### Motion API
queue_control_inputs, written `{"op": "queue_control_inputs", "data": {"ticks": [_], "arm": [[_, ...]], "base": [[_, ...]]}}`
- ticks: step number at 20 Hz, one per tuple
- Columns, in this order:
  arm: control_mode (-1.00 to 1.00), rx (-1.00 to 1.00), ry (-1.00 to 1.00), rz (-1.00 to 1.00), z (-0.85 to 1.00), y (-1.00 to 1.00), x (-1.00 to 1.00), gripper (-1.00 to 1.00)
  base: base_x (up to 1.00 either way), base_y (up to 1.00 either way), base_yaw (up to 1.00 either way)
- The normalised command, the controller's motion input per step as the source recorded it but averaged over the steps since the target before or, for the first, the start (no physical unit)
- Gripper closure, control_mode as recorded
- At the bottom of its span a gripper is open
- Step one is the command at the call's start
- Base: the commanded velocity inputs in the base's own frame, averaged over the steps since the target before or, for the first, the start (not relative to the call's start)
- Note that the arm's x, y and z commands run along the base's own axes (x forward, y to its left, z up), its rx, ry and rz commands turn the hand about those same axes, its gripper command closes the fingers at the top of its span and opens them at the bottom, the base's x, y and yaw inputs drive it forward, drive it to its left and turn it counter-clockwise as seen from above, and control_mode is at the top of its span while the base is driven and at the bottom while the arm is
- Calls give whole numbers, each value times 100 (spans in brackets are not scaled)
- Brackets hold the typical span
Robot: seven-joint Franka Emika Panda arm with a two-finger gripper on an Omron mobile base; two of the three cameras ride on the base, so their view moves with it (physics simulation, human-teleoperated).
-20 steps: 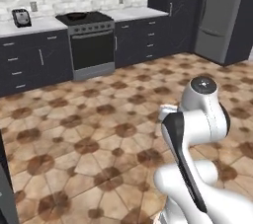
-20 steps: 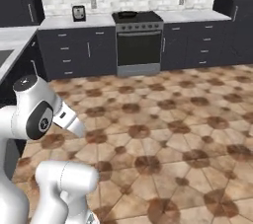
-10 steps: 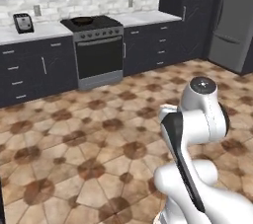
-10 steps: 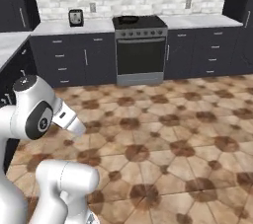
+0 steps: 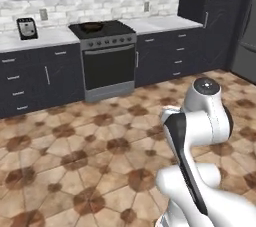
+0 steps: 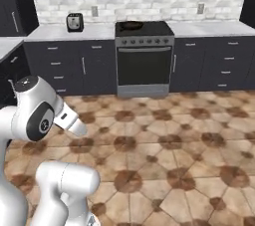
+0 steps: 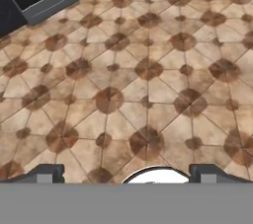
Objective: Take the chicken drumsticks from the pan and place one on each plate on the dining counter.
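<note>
The pan (image 5: 92, 26) is a dark round shape on the black stove top at the far wall, also visible as the pan (image 6: 130, 24) in the right base view. The chicken drumsticks are too small to make out in it from here. The plates and the dining counter are out of view. My gripper (image 7: 127, 174) hangs over the tiled floor, far from the stove, open with nothing between its fingertips (image 7: 44, 173). The arm (image 5: 200, 121) is folded close above the base.
A stove with an oven door (image 6: 144, 65) stands between dark drawer cabinets (image 5: 30, 78). A toaster (image 6: 74, 22) sits on the pale worktop to its left. A grey fridge (image 5: 246, 46) is at the far right. Brown patterned floor tiles (image 5: 90, 161) stretch up to the cabinets.
The whole scene has shifted and grown: the base has driven nearer to the stove wall. The arm keeps its folded pose and the gripper stays open.
</note>
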Motion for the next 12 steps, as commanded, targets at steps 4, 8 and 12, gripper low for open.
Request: {"op": "queue_control_inputs", "data": {"ticks": [4,8,12], "arm": [[100,0,0,0,0,0,0,-100],[100,0,0,0,0,0,0,-100],[100,0,0,0,0,0,0,-100]], "base": [[100,-43,25],[100,-45,29],[100,-46,30]]}}
